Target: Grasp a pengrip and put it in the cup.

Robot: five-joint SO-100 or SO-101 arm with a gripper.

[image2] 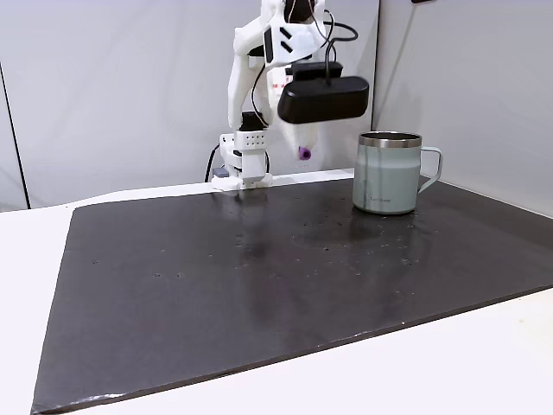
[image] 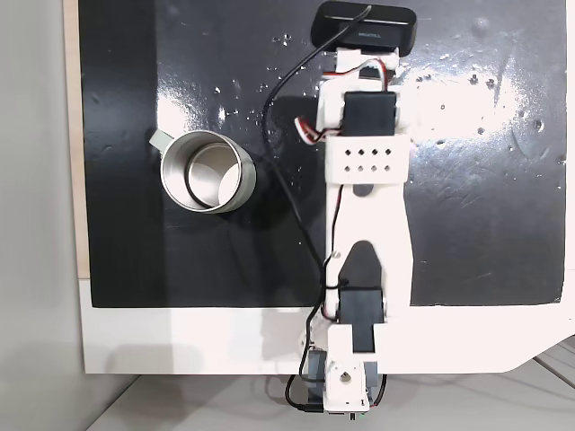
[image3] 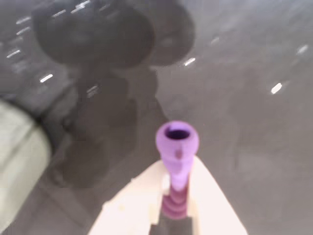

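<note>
Up above the black mat (image2: 259,277), the tool (image3: 177,196) has the pengrip (image3: 177,147) pinched between its pale fingers (image3: 210,196), and in the wrist view the little purple tube sticks out past the tips with its hollow end facing forward. From the side fixed view the pengrip (image2: 304,153) hangs as a small purple dot below the black camera block on the arm, clear of the desk and well short of the cup (image2: 389,173). So the pick looks done and this reads as the carry, with the drop not yet made. Off to the right in that same view stands the cup, upright on the mat, handle pointing away from the arm. Looking down from the fixed view above, the cup (image: 208,171) shows a shiny inside with a dark ring-shaped line against the wall; whether that is an object or a reflection I cannot tell, and no purple shows in there. Next, I'd say, the arm has to swing across until the pengrip sits over the open mouth, then let go cleanly, since a miss off the rim would send such a small piece rolling.
</note>
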